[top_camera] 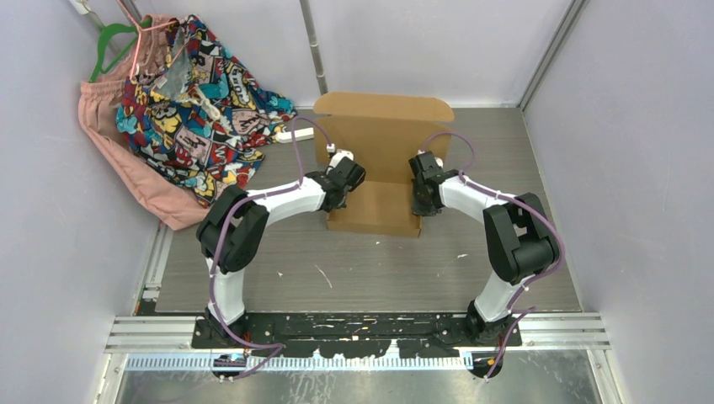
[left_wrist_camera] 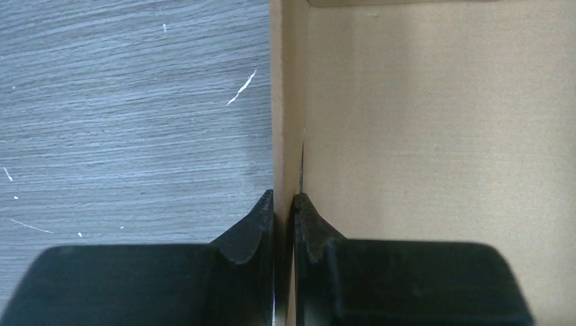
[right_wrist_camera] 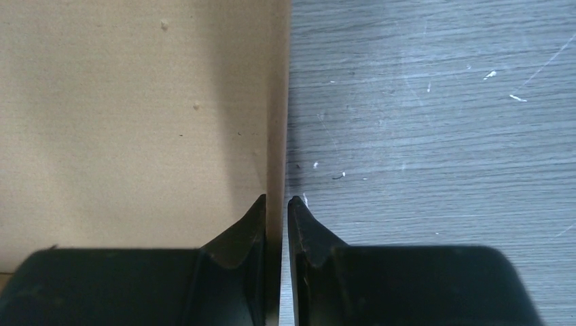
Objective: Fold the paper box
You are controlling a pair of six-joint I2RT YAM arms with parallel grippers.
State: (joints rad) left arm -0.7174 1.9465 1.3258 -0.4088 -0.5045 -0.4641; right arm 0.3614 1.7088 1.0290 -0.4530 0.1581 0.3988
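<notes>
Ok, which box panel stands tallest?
The far panel of the paper box, with the round-cornered top edge; the front wall is far lower.

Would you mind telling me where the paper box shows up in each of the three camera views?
Top external: the paper box sits at centre, on the far half of the table, rear panel upright.
Left wrist: the paper box fills the right half; the left tool pinches its side wall.
Right wrist: the paper box fills the left half; the right tool pinches its side wall.
Shared landmark: the grey, white-scratched table.
</notes>
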